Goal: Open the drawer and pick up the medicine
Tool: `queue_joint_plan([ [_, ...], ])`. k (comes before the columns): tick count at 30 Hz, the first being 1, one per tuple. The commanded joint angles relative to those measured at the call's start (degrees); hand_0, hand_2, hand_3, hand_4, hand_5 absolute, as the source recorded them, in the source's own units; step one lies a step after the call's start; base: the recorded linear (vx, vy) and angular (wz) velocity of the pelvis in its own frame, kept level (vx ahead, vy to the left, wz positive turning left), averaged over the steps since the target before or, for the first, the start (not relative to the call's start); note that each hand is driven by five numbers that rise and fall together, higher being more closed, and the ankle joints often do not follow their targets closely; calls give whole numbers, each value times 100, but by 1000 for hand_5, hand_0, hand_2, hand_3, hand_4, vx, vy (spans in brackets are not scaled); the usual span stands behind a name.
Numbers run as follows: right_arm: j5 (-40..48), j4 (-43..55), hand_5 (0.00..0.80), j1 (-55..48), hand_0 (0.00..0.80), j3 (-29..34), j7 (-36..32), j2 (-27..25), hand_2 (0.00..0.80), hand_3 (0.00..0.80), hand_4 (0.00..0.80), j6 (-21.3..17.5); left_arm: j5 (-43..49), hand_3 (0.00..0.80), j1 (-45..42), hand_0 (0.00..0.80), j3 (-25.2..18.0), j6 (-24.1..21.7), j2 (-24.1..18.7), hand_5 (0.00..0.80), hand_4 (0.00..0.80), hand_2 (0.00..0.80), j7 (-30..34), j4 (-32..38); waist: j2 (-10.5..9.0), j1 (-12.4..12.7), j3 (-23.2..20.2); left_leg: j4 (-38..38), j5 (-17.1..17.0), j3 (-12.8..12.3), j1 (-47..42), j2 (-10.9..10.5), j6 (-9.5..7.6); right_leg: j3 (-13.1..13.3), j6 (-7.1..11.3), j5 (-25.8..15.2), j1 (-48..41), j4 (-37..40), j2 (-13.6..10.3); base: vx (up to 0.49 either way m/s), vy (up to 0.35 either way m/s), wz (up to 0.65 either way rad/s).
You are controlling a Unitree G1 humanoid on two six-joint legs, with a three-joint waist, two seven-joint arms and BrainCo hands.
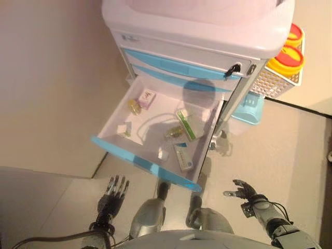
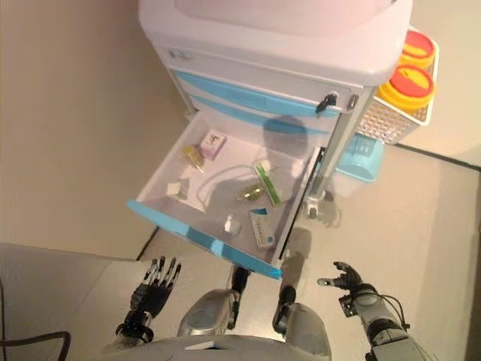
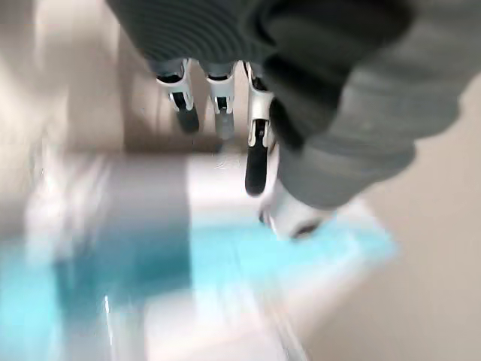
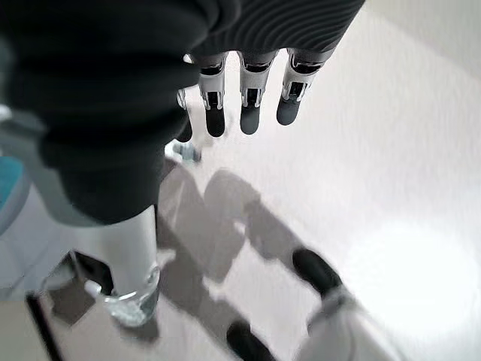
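Cardboard medicine boxes, one green-edged (image 1: 185, 124) and one pale with a blue end (image 1: 182, 156), lie loose among small vials on the smooth white floor of the pulled-out blue-fronted plastic drawer (image 1: 145, 165), the lowest in the white medical cart (image 1: 197, 31). My left hand (image 1: 116, 191) hangs just below the drawer front, fingers straight and empty, probably having drawn it open. My right hand (image 1: 247, 193) waits well aside over the floor, loosely spread, holding nothing.

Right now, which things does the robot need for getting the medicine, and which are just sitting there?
For the job:
open drawer
medicine boxes and vials inside it
left hand, open, empty
right hand, open, empty

Just there:
yellow-lidded containers in the side basket
blue bin
shut upper drawers
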State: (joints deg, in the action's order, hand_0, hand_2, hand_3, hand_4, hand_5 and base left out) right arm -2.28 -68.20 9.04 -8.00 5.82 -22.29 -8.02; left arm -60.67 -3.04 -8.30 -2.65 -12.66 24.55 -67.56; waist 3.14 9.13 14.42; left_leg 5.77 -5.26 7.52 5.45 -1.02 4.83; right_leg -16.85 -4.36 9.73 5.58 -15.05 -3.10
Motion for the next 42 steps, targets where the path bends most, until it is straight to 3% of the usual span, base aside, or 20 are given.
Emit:
queue_joint_plan([
  [1, -387, 632, 0, -199, 0, 164, 1297, 18, 0, 0, 0, -556, 1967, 0, -45, 0, 63, -603, -277, 0, 0, 0, -1576, -79, -490, -31, -33, 460, 863, -18, 26, -412, -307, 470, 445, -382, -502, 669, 41, 58, 34, 1],
  [5, -1335, 3550, 0, -837, 0, -66, 1896, -253, 0, 0, 0, -335, 3634, 0, -270, 0, 501, -674, -241, 0, 0, 0, -2599, 109, -567, -290, -132, 456, 937, -42, -28, -466, -425, 632, 501, -462, -465, 712, 47, 17, 47, 0],
  [6, -1627, 4162, 0, -984, 0, -65, 1836, -318, 0, 0, 0, -449, 4128, 0, -308, 0, 674, -710, -259, 0, 0, 0, -2736, 84, -587, -376, -152, 451, 957, -76, -35, -474, -456, 682, 519, -482, -446, 730, 54, -11, 79, -3],
  [8, -2202, 5233, 0, -1173, 0, -121, 1628, -587, 0, 0, 0, -1066, 4813, 0, -314, 0, 1036, -722, -299, 0, 0, 0, -2896, -42, -609, -537, -217, 418, 1007, -166, -75, -491, -531, 800, 553, -511, -409, 779, 82, 7, 103, -13],
  [11, -2565, 6103, 0, -1083, 0, -211, 1235, -928, 0, 0, 0, -1658, 4791, 0, -220, 0, 1295, -618, -278, 0, 0, 0, -2762, -248, -606, -622, -305, 372, 1069, -238, -164, -521, -581, 931, 597, -541, -420, 843, 90, 42, 101, -36],
  [16, -2807, 6823, 0, -489, 0, -673, 669, -1402, 0, 0, 0, -1911, 4684, 0, -89, 0, 1508, -599, -195, 0, 0, 0, -2599, -426, -643, -467, -436, 311, 1132, -267, -247, -567, -614, 932, 643, -562, -487, 934, 26, 46, 57, -13],
  [23, -2990, 6418, 0, 874, 0, -1618, 134, -1572, 0, 0, 0, -1133, 4680, 0, -38, 0, 1842, -445, -235, 0, 0, 0, -2509, -257, -650, 11, -422, 195, 1053, -42, -282, -612, -636, 686, 654, -576, -565, 939, -91, 34, 39, 19],
  [32, -3408, 4681, 0, 2374, 0, -2581, 133, -1179, 0, 0, 0, -295, 4597, 0, -8, 0, 2014, -151, -449, 0, 0, 0, -2415, -98, -567, 633, -154, -35, 788, 423, -143, -646, -629, 180, 683, -594, -510, 848, -247, -8, 15, 40],
  [37, -4112, 4048, 0, 2837, 0, -3068, -197, -1041, 0, 0, 0, -351, 4674, 0, -35, 0, 1966, -79, -575, 0, 0, 0, -2368, -37, -582, 917, -71, -199, 658, 597, -85, -649, -606, -46, 728, -624, -523, 902, -293, -1, -15, 30],
  [42, -4724, 3705, 0, 3142, 0, -3579, -649, -969, 0, 0, 0, -782, 4727, 0, 17, 0, 1879, -146, -662, 0, 0, 0, -2366, -28, -695, 1138, -60, -315, 602, 721, -74, -646, -585, -196, 741, -629, -580, 989, -297, 22, -45, 19],
])
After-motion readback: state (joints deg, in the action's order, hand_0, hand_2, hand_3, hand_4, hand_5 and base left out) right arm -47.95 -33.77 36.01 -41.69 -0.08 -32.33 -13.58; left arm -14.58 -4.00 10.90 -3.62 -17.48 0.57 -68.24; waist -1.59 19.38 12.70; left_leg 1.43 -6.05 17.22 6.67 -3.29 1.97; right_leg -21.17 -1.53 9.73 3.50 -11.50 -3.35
